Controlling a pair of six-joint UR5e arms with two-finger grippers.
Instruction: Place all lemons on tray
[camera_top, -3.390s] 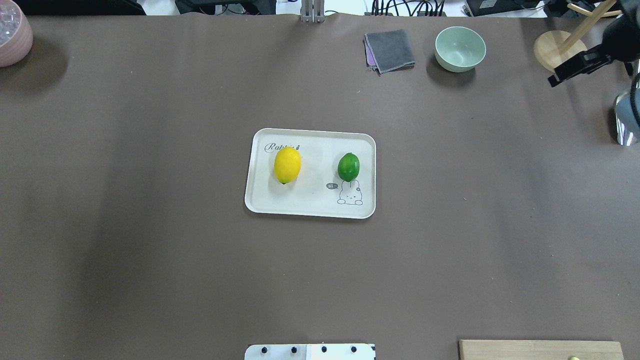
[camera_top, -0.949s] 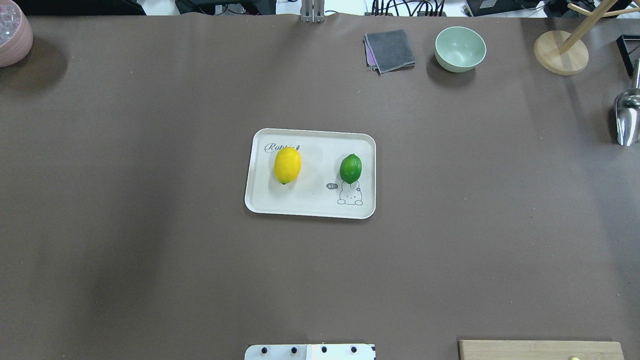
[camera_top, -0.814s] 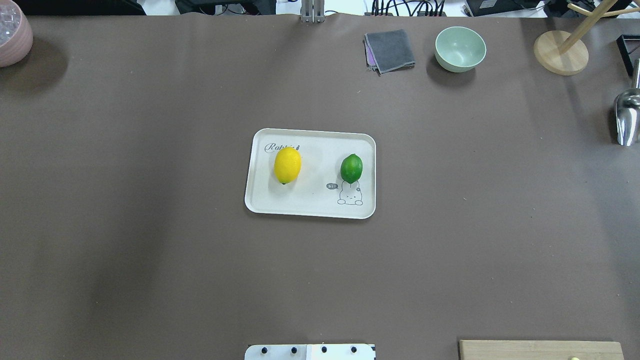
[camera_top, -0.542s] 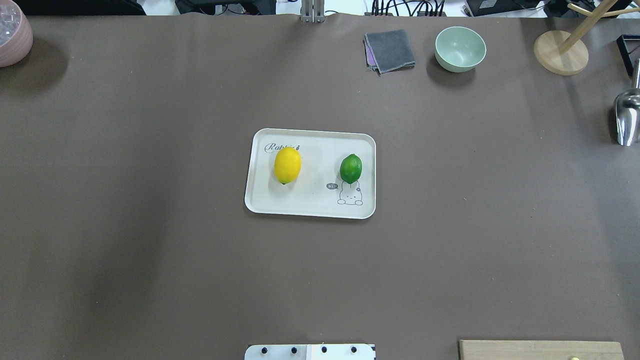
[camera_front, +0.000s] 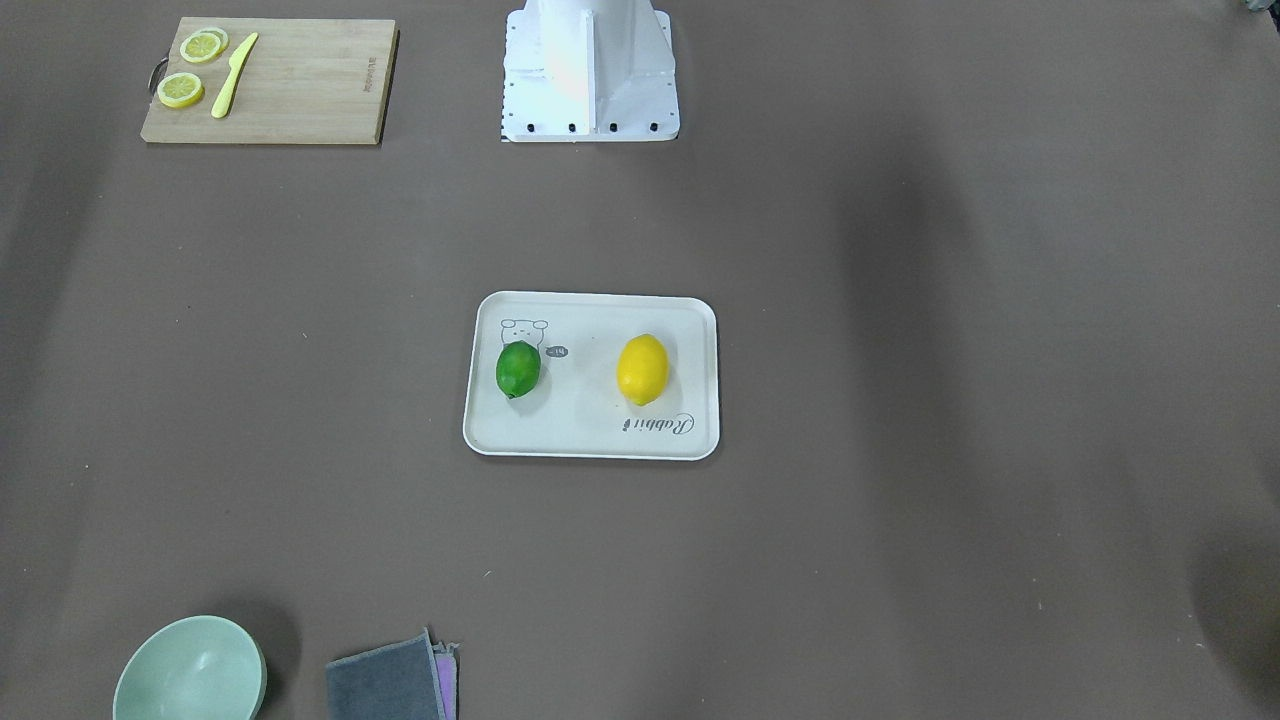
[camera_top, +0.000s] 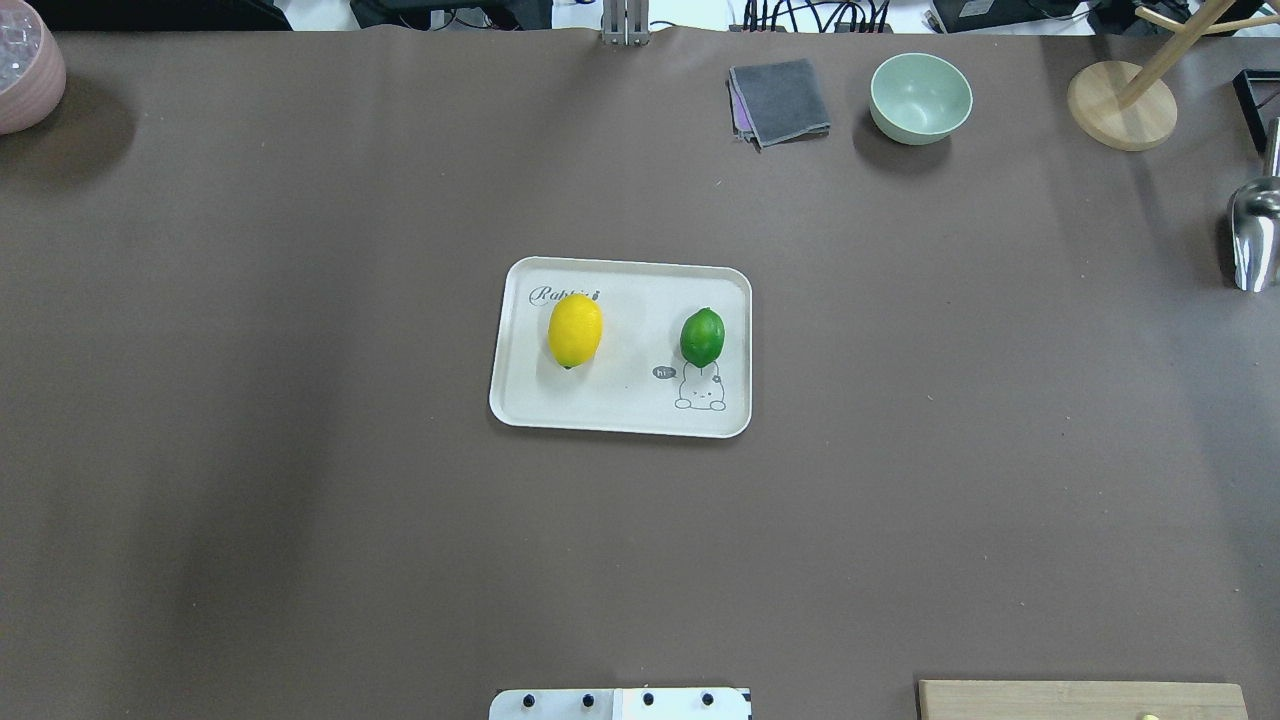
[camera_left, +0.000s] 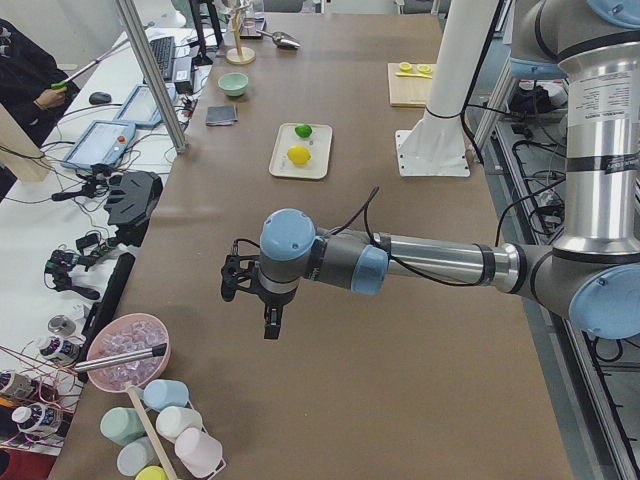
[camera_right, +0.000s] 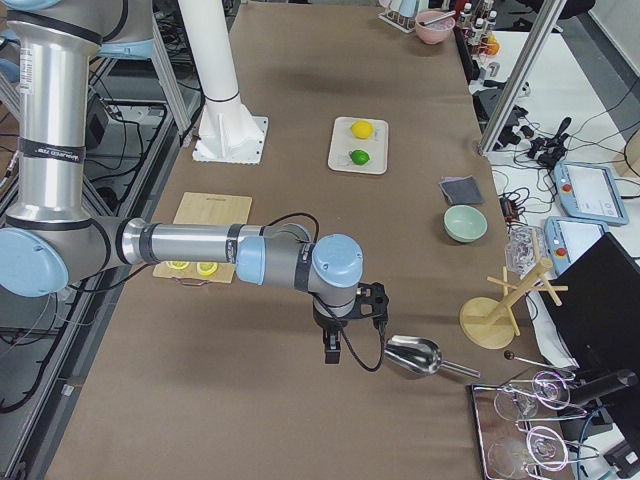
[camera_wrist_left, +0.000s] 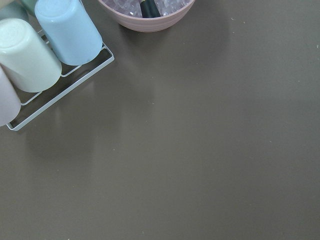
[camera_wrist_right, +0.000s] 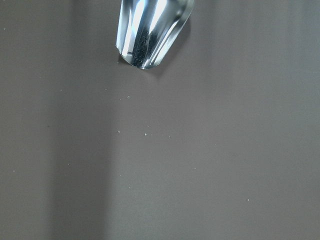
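A: Since the grippers show only in side views, are their jaws readable?
B: Cannot tell, left gripper (camera_left: 263, 302) or right gripper (camera_right: 336, 343). On the tray (camera_top: 620, 412), the yellow lemon (camera_top: 575, 330) lies at nine o'clock, the green lemon (camera_top: 702, 337) at three, apart.

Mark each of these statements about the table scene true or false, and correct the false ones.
1. The yellow lemon and the green lemon both lie on the tray. True.
2. Two lemon slices and a yellow knife lie on the cutting board. True.
3. The two lemons touch each other. False: a stretch of bare tray lies between them.
4. The grey cloth lies on the tray. False: it lies on the table, beside the green bowl.
5. The green lemon sits at the word "Rabbit". False: the yellow lemon sits there; the green one is by the bear drawing.
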